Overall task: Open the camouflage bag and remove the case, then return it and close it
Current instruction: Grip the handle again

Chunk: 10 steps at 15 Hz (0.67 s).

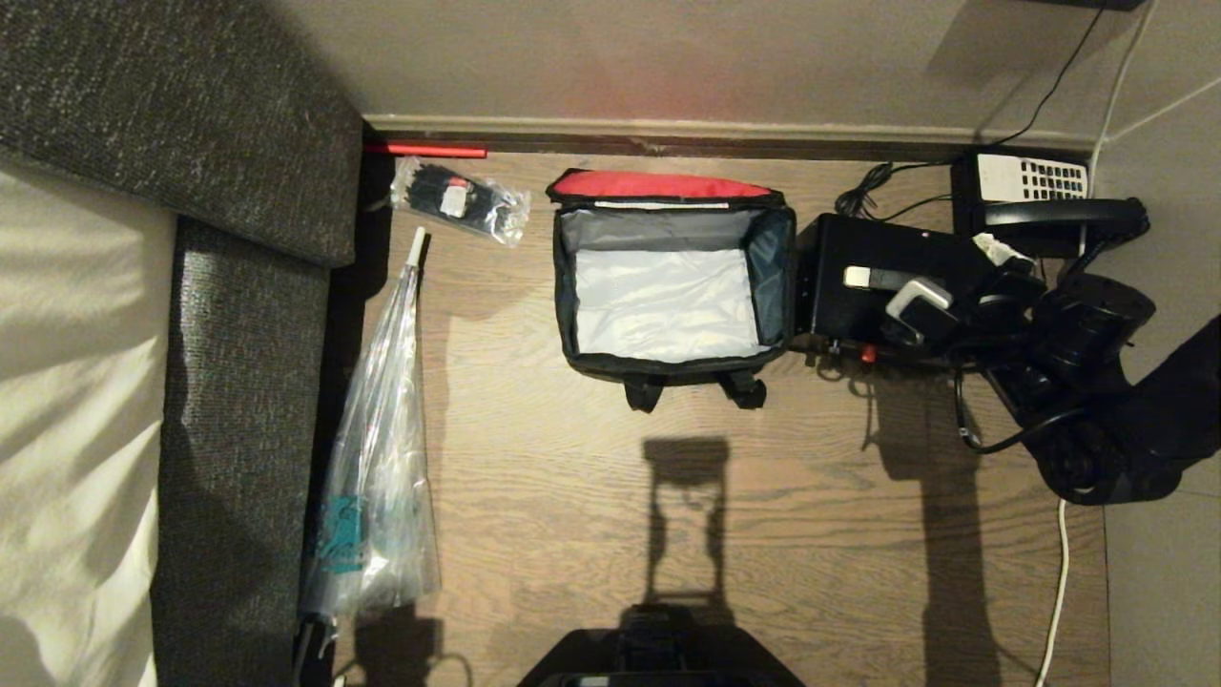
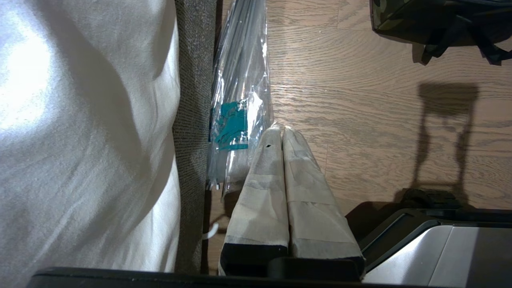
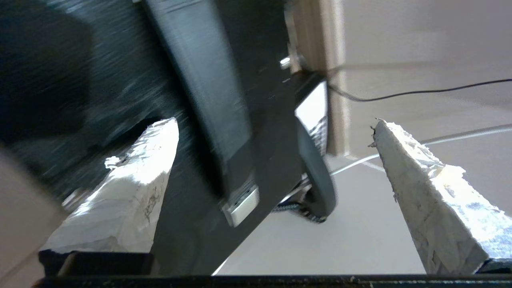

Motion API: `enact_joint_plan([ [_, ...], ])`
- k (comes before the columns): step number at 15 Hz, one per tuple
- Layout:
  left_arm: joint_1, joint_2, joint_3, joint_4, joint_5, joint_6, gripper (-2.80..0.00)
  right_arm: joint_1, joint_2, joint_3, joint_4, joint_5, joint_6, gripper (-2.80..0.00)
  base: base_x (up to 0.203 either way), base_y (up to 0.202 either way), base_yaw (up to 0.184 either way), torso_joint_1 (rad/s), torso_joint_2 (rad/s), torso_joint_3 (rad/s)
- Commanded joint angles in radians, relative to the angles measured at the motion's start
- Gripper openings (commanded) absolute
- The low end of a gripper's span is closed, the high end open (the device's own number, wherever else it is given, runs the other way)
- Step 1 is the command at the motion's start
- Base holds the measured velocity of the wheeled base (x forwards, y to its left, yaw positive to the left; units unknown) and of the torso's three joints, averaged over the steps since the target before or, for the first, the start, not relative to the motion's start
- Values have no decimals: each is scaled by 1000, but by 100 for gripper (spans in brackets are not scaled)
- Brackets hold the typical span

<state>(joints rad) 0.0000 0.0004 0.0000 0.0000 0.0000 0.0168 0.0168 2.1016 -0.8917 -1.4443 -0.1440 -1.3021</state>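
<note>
The floor (image 1: 763,534) was brown wood-grain planking, running up to a pale wall (image 1: 668,57) with a dark skirting strip (image 1: 725,145) along its foot. On the left stood a bed or sofa, its dark grey woven frame (image 1: 238,382) holding a white sheet (image 1: 67,401) creased and brightly lit. Light fell from behind, throwing long shadows (image 1: 687,515) across the boards. A reddish glow touched the wall.

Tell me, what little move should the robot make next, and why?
Probably close the right gripper on the case's strap handle. The camouflage bag stands open and empty, the case lies on the floor beside it, and the taped fingers are spread wide over the strap, holding nothing. The left gripper stays parked.
</note>
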Motion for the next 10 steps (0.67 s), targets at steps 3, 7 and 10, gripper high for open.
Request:
enact_joint_plan([
  [3,0,0,0,0,0,0,-280,-21,69,-32,-43,8,-26,0,0,0,0,0,0,0],
  [7,0,0,0,0,0,0,-280,-35,117,-68,-78,15,-29,0,0,0,0,0,0,0],
  [10,0,0,0,0,0,0,-280,-36,157,-107,-86,15,-23,0,0,0,0,0,0,0],
])
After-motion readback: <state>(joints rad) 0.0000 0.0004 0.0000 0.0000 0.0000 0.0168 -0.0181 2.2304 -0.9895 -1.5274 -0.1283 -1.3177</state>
